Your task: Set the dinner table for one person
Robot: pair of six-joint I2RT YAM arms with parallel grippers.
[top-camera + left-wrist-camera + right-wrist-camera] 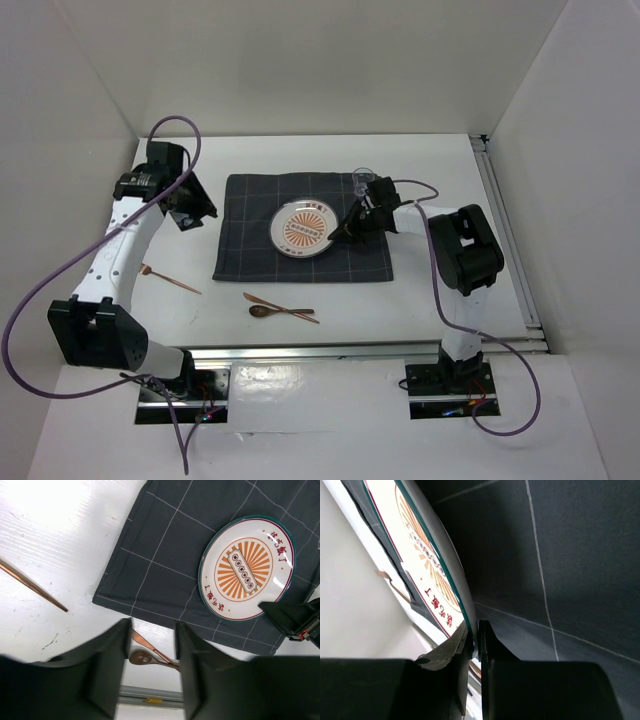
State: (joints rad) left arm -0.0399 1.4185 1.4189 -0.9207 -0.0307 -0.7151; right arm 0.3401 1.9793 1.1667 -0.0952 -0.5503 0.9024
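On the white dinner table (440, 170) lies a dark grey checked cloth (250, 235) (165, 545) (545, 555). A round plate (303, 230) (247, 567) (427, 575) with an orange sunburst pattern sits on the cloth. My right gripper (346, 232) (475, 640) is shut on the plate's right rim, which looks slightly raised. My left gripper (193, 210) (152, 645) hovers open and empty over the cloth's left edge. In front of the cloth, a copper knife (290, 306) (150, 647) and a brown spoon (262, 311) (141, 656) lie crossed on the table.
A thin copper utensil (170, 278) (32, 585) lies on the table left of the cloth. A clear glass (363, 180) stands at the cloth's far right corner, just behind the right arm. Silver rails (505, 220) edge the table on the right and front.
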